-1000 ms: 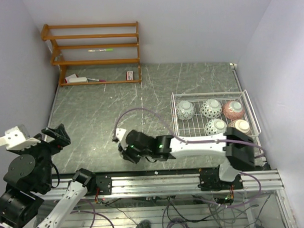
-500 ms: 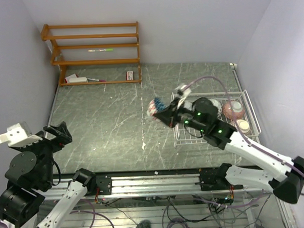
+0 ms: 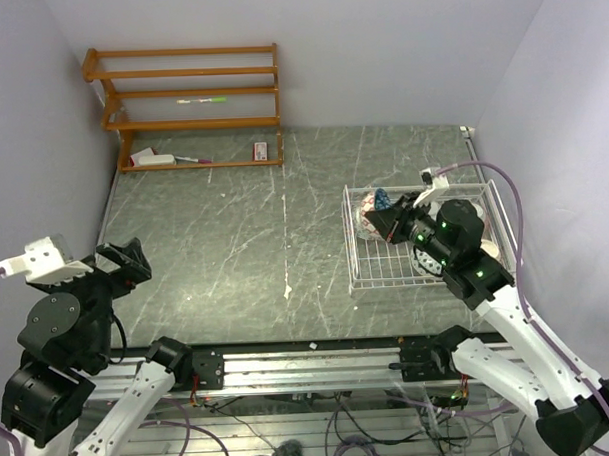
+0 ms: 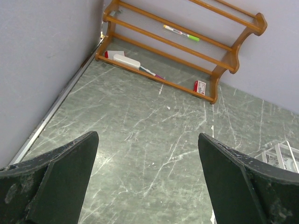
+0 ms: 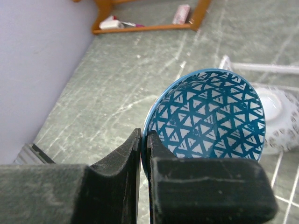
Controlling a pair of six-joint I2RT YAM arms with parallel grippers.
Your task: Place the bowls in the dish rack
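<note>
My right gripper (image 5: 144, 133) is shut on the rim of the blue bowl (image 5: 210, 116), which has a blue-and-white triangle pattern inside and is held tilted on edge. In the top view the gripper (image 3: 392, 217) holds this bowl (image 3: 381, 199) over the back left part of the white wire dish rack (image 3: 354, 276). A black-and-white bowl (image 3: 365, 222) lies in the rack just beneath; it also shows in the right wrist view (image 5: 282, 121). The arm partly hides other bowls in the rack, among them a beige one (image 3: 491, 249). My left gripper (image 4: 147, 135) is open and empty, raised at the far left (image 3: 123, 258).
An orange wooden shelf (image 3: 190, 102) stands at the back left against the wall, with a marker and small items on it; it also shows in the left wrist view (image 4: 224, 60). Walls close in on the left, back and right. The rack sits close to the right wall.
My right arm has swung from low near the table's front centre up and to the right, carrying the blue bowl to above the rack's left end. The left arm shifted only slightly.
</note>
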